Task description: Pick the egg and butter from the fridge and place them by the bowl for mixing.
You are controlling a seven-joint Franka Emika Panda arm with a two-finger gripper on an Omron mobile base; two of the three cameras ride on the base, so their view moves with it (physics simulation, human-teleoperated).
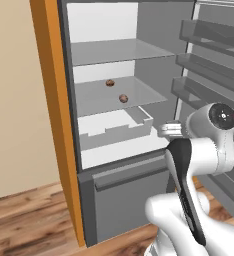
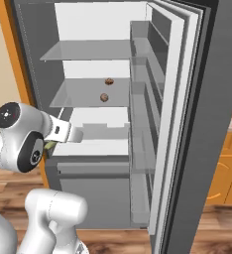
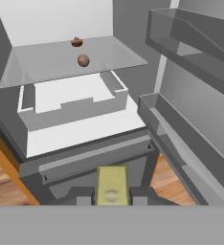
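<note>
Gripping: the claw, at the bottom centre of the hand view, is clenched on the butter, a yellow-tan block upright between the two dark fingertips.
Butter location: held in front of the open fridge, below the white drawer.
Fridge: fills the middle of the left base view, door swung to the right, grey door bins along it.
Shelf: a glass shelf in the upper left of the hand view carries two small brown round items, near each other.
Floor: wood floor at lower left of the left base view.
</note>
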